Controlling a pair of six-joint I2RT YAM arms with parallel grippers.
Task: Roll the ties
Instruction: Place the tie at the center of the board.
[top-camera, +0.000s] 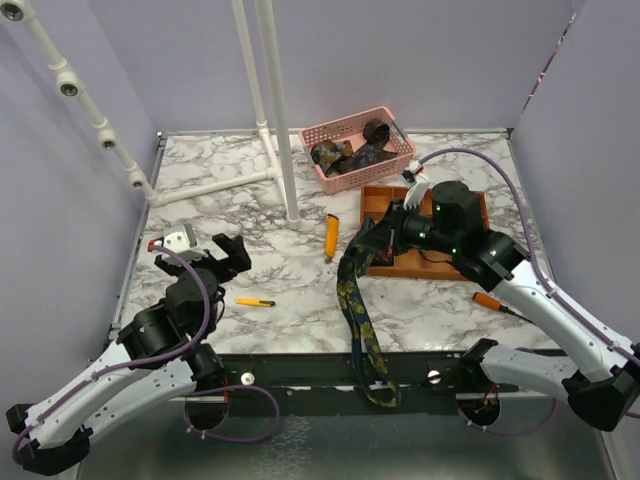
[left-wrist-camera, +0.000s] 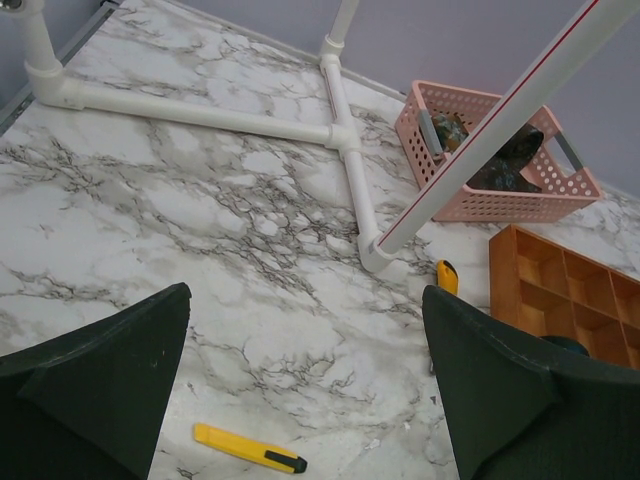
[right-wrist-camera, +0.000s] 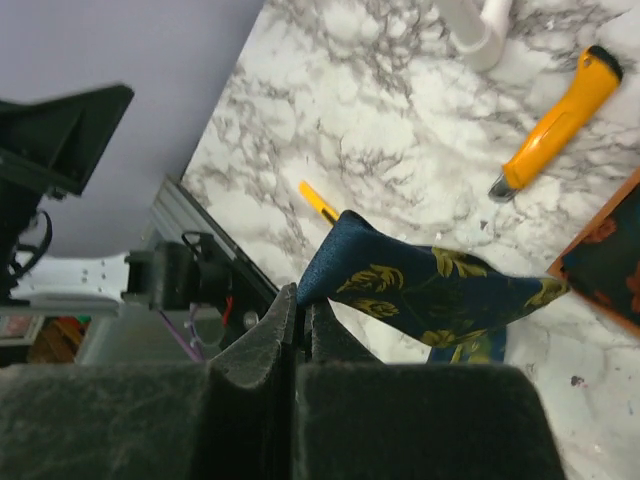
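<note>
A marble-patterned table (top-camera: 290, 285) fills the booth, with a white pipe frame (top-camera: 283, 130) standing on its far half. The navy tie (top-camera: 360, 320), printed with yellow-green leaves, trails from beside the wooden tray (top-camera: 378, 196) across the marble and over the near edge. Its upper end is pinched in the right gripper (right-wrist-camera: 302, 310), jaws pressed together on the fabric just off the tray's left edge. More ties (top-camera: 345, 155) lie heaped in the pink basket (top-camera: 347, 121) at the back, one wound into a coil (top-camera: 377, 130). On the left, well apart from the fabric, the left gripper (top-camera: 205, 255) hangs over bare marble, fingers spread wide and holding nothing. An orange utility knife (top-camera: 331, 237) lies near the frame's foot; a slim yellow cutter (top-camera: 255, 301) lies nearer the left arm.
</note>
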